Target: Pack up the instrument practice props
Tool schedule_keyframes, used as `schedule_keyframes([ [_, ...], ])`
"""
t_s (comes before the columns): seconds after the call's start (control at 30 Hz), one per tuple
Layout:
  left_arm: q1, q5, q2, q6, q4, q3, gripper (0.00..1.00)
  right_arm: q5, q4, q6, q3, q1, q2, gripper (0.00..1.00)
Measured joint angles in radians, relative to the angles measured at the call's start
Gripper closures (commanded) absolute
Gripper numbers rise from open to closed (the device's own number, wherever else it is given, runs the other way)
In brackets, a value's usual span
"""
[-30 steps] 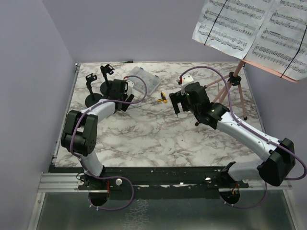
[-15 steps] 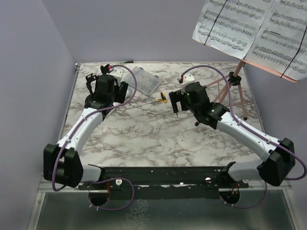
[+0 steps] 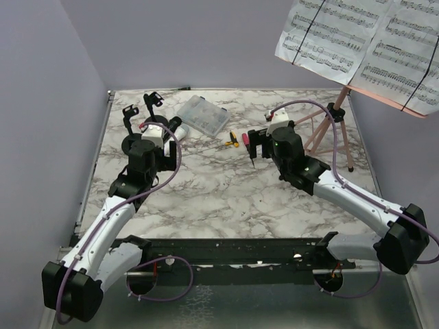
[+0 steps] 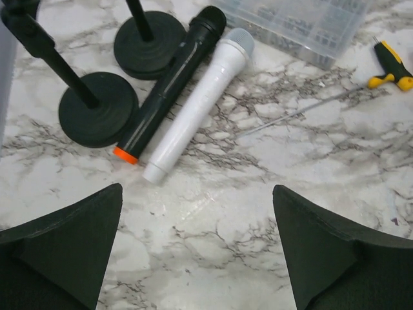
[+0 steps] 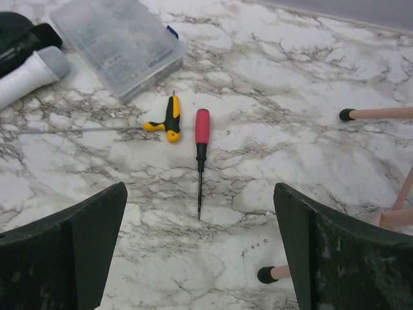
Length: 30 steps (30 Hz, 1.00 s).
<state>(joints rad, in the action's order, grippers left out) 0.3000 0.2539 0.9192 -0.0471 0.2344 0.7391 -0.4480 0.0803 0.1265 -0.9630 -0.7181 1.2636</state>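
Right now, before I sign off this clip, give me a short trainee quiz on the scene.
1. What colour is the end cap of the black microphone?
2. How many round-based mic holders show in the left wrist view? A) one B) two C) three
3. True or false: the white microphone lies on the table beside the black one.
Key: 1 orange; 2 B; 3 true.
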Motion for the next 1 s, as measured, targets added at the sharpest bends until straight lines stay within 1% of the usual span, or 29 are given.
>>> schedule_keyframes([
  [0.17,0.078,0.002,-0.021,-0.031,0.000,-0.076,0.01,0.011,-0.069,-0.021,0.011,0.000,-0.058,0.00],
  [0.37,0.161,0.020,-0.026,-0.039,-0.013,-0.100,0.01,-0.001,-0.128,-0.042,0.034,0.000,-0.124,0.00],
  [0.53,0.191,0.038,-0.033,-0.039,-0.034,-0.100,0.01,-0.087,-0.216,-0.093,0.148,0.000,-0.144,0.01],
  [0.6,0.193,0.048,-0.033,-0.039,-0.038,-0.100,0.01,-0.150,-0.285,-0.135,0.223,0.000,-0.145,0.03],
  [0.63,0.193,0.048,-0.033,-0.039,-0.038,-0.100,0.01,-0.153,-0.289,-0.138,0.228,0.000,-0.145,0.03],
  [0.73,0.193,0.056,-0.032,-0.039,-0.039,-0.100,0.01,-0.240,-0.405,-0.203,0.292,0.032,-0.145,0.07],
  [0.8,0.193,0.063,-0.031,-0.039,-0.039,-0.100,0.01,-0.276,-0.487,-0.235,0.313,0.084,-0.144,0.08],
  [0.9,0.198,0.070,-0.024,-0.039,-0.040,-0.100,0.01,-0.320,-0.625,-0.298,0.325,0.153,-0.139,0.10],
  [1.0,0.200,0.074,-0.012,-0.039,-0.045,-0.100,0.01,-0.330,-0.783,-0.391,0.327,0.171,-0.121,0.11],
])
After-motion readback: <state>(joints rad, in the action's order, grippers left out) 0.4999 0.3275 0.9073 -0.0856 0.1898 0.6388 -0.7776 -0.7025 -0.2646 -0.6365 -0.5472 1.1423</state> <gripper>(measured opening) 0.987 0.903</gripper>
